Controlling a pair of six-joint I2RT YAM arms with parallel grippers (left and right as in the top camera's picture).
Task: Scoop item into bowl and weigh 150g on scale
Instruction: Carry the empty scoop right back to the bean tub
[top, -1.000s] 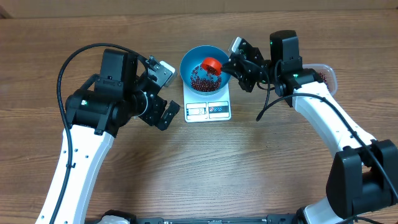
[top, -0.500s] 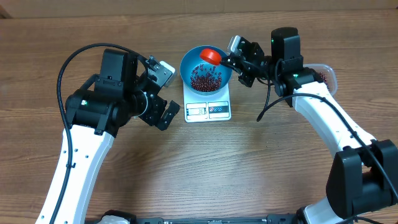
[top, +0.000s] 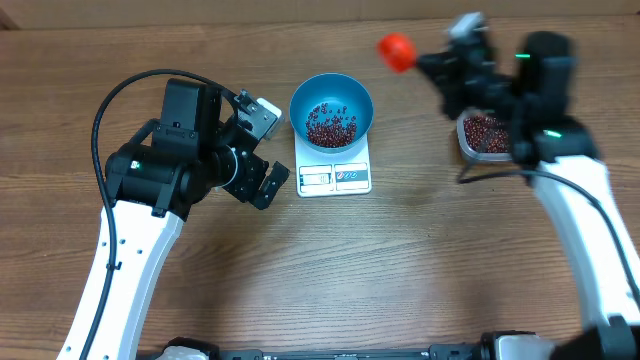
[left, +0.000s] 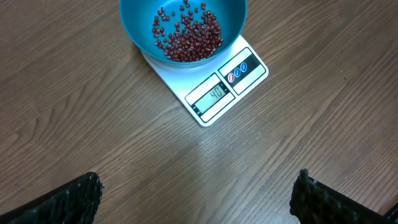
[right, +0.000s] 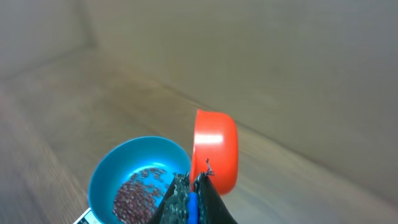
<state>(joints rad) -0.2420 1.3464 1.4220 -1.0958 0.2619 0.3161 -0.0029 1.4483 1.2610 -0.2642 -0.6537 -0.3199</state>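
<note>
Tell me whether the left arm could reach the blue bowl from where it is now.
Probably yes. The left gripper is open and faces the bowl on the scale, with only bare table between; the right gripper and its scoop are off to the side.

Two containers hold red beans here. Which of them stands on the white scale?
The round blue bowl: it sits on the scale. The clear tub rests directly on the table, far to the right.
</note>
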